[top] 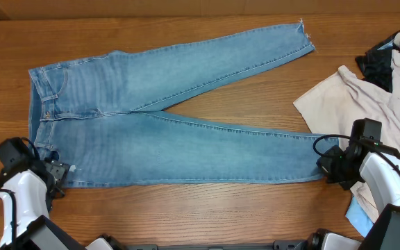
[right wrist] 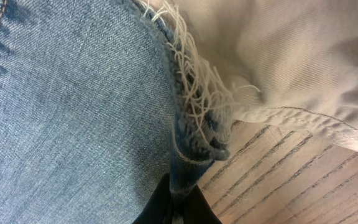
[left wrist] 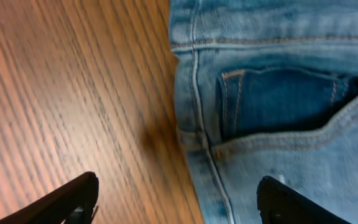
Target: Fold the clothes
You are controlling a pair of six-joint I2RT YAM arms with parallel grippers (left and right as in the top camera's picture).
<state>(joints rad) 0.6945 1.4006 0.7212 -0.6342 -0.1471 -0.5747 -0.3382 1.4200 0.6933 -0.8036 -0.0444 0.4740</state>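
Observation:
The light-blue jeans (top: 151, 118) lie flat on the wooden table, waist at the left, legs spread in a V toward the right. My left gripper (top: 60, 171) is open at the waist's near corner, one finger over wood and one over denim by the front pocket (left wrist: 278, 99); its fingertips straddle the jeans' side seam (left wrist: 178, 202). My right gripper (top: 323, 164) is shut on the frayed hem (right wrist: 194, 134) of the near leg, with the denim edge pinched between its fingers (right wrist: 178, 202).
A beige garment (top: 367, 97) lies at the right, touching the hem in the right wrist view (right wrist: 291, 56). Dark clothing (top: 377, 66) sits at the far right edge. A light-blue cloth (top: 360, 215) lies near the right arm's base.

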